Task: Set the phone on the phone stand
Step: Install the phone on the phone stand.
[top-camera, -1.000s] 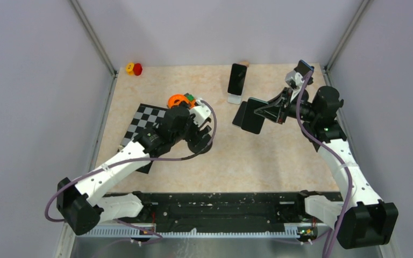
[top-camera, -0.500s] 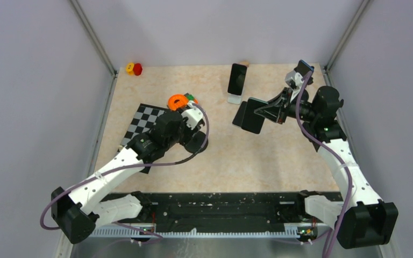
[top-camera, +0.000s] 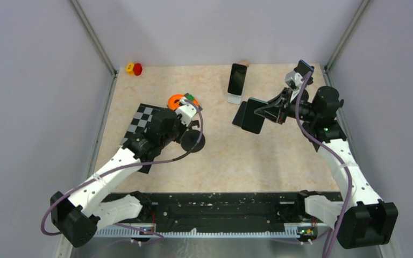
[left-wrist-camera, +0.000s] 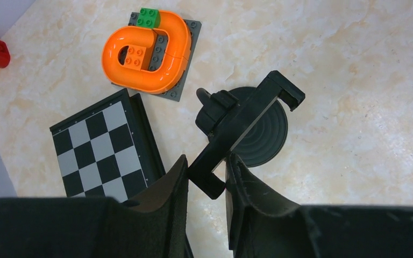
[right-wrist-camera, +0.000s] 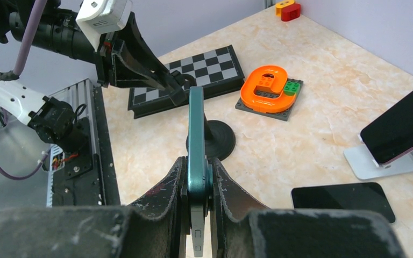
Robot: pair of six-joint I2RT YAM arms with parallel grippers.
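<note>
The phone stand (left-wrist-camera: 247, 115) is black, a clamp cradle on a round base (top-camera: 192, 142), standing mid-table right of the chessboard. My left gripper (left-wrist-camera: 206, 161) comes at it from above, and both fingers press the near end of the cradle. In the top view the left gripper (top-camera: 193, 124) hovers just over the base. My right gripper (right-wrist-camera: 197, 164) is shut on a teal phone (right-wrist-camera: 196, 129), held edge-on above the table and pointing toward the stand (right-wrist-camera: 215, 141). From above, that phone (top-camera: 253, 117) hangs right of centre in the right gripper (top-camera: 267, 111).
A folded chessboard (top-camera: 142, 126) lies left of the stand, with an orange Lego loop on a grey plate (top-camera: 178, 100) behind it. Another phone leans on a white stand (top-camera: 237, 79) at the back. A dark phone (right-wrist-camera: 343, 196) lies flat nearby. Red and yellow blocks (top-camera: 134, 68) sit far left.
My left gripper already had the stand's cradle and has moved the stand left, and the left arm has shifted left, uncovering the round base. The right arm and phone have not moved.
</note>
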